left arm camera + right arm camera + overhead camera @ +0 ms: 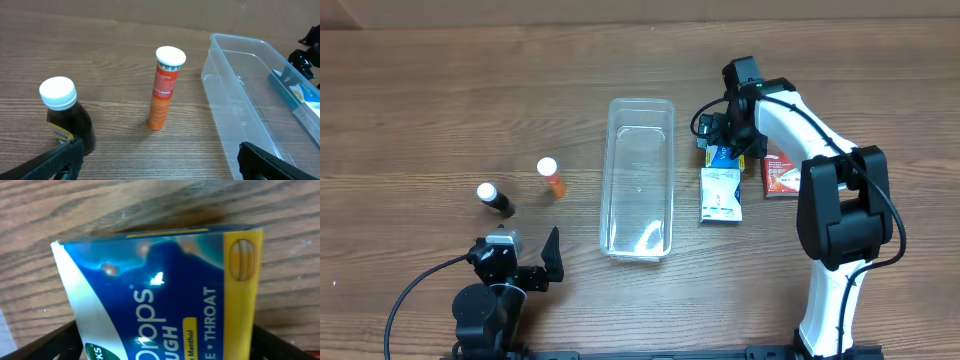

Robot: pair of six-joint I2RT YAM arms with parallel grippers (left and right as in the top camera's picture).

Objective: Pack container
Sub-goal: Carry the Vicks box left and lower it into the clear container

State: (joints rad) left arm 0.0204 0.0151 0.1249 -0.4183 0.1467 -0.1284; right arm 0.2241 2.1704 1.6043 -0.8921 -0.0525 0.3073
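Observation:
The clear container (640,190) lies lengthwise mid-table and holds nothing; it also shows in the left wrist view (250,100). My right gripper (725,148) is just right of the container's far end, starting to close on a blue and yellow cough drops box (722,157). In the right wrist view the box (165,280) fills the space between the fingers (167,347). My left gripper (535,262) is open and empty near the front edge (160,165). It faces an orange tube (165,90) and a dark bottle (67,117).
The white-capped orange tube (553,180) and the white-capped dark bottle (496,199) stand left of the container. A white and green box (721,195) and a red box (780,175) lie right of it.

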